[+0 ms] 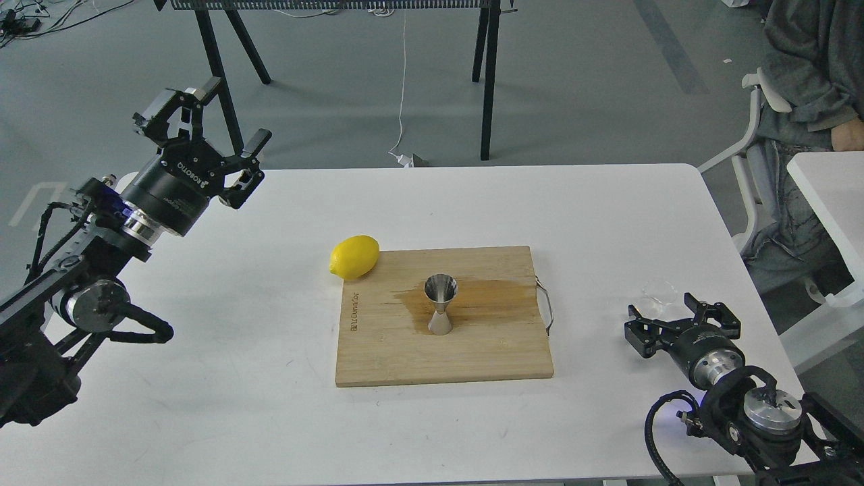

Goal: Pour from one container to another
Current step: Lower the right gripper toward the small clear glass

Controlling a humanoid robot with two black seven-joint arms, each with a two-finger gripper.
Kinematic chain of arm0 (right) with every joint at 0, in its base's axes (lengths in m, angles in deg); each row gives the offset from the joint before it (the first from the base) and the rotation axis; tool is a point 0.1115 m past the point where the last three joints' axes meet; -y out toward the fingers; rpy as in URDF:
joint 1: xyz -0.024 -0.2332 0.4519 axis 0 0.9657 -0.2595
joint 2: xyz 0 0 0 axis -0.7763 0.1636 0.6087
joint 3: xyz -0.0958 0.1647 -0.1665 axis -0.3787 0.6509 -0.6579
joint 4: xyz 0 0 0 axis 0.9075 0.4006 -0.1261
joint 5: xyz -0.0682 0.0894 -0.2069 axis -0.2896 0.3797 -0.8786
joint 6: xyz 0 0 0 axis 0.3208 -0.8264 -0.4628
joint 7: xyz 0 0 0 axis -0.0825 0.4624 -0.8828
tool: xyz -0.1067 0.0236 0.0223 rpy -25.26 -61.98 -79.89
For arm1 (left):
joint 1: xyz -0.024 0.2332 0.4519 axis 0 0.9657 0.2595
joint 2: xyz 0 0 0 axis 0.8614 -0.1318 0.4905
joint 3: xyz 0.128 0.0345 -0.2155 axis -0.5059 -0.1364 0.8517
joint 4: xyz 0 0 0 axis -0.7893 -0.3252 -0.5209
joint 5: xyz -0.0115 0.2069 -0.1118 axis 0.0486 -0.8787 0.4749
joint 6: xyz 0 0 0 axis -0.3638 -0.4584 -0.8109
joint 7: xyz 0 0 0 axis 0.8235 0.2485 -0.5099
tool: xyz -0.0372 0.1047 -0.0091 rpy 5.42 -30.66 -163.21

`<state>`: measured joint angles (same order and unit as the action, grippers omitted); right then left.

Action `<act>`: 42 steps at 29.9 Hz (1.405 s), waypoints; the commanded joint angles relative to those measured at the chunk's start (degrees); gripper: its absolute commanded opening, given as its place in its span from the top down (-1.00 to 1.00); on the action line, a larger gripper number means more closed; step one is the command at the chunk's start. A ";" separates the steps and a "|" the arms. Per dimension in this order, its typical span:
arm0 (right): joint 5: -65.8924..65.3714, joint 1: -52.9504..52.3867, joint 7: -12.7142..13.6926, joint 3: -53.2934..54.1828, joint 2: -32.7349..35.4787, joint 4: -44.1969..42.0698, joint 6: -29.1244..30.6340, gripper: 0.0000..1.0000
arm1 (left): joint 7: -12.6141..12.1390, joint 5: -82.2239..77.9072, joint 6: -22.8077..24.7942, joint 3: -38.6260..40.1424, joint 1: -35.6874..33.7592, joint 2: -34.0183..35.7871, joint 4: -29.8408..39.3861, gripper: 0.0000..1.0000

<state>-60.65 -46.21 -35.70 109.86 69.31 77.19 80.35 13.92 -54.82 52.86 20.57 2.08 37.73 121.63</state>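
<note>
The small clear glass cup (659, 290) stands on the white table near its right edge. Just in front of it, my right gripper (665, 311) is open, its fingers spread on either side and apart from the glass. The steel jigger (440, 304) stands upright in the middle of the wooden cutting board (442, 314), on a brown wet stain. My left gripper (204, 120) is open and held high above the table's far left corner, with nothing in it.
A yellow lemon (354, 256) lies at the board's far left corner. The board has a metal handle (545, 305) on its right side. A seated person (813, 88) and a second white table (830, 196) are to the right.
</note>
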 commanded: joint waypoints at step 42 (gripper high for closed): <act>-2.81 -1.03 0.00 -1.40 -0.51 -1.46 0.98 0.04 | 0.00 0.07 0.00 0.00 0.41 0.00 -0.08 -0.78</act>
<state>-63.37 -47.20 -35.69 109.52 68.78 75.63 81.21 13.92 -54.77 52.86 20.57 2.48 37.73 121.56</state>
